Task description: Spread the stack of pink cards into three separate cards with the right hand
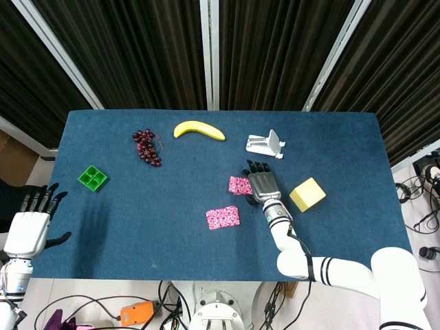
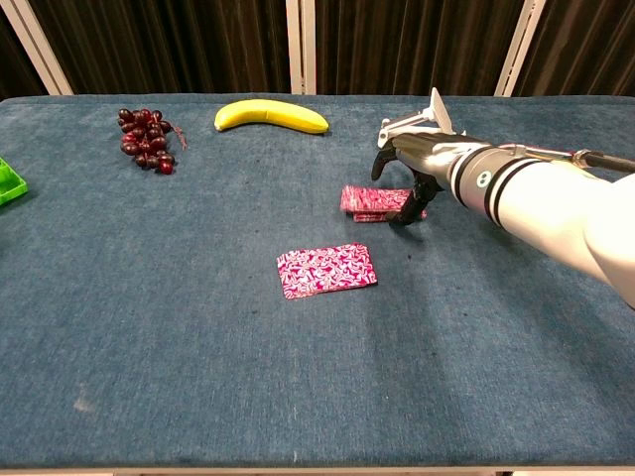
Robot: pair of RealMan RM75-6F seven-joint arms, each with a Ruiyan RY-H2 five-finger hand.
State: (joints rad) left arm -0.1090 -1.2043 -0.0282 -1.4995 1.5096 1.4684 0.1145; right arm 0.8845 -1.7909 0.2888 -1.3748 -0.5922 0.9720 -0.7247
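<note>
A single pink patterned card (image 1: 223, 217) (image 2: 326, 270) lies flat on the blue table (image 1: 137, 206), toward the near middle. The rest of the pink card stack (image 1: 239, 185) (image 2: 370, 201) sits farther back and to the right, low on the cloth or just above it. My right hand (image 1: 262, 186) (image 2: 417, 167) reaches over the stack's right end and is opening to release it there; some fingers (image 2: 380, 164) hang beside the cards without touching. My left hand (image 1: 31, 223) hovers by the table's near left corner, fingers spread and holding nothing. The chest view does not show it.
A white phone stand (image 1: 265, 145) (image 2: 422, 127) stands just behind the right hand and a yellow block (image 1: 307, 194) to its right. A banana (image 1: 199, 129), grapes (image 1: 146, 146) and a green tray (image 1: 92, 178) lie toward the back and left.
</note>
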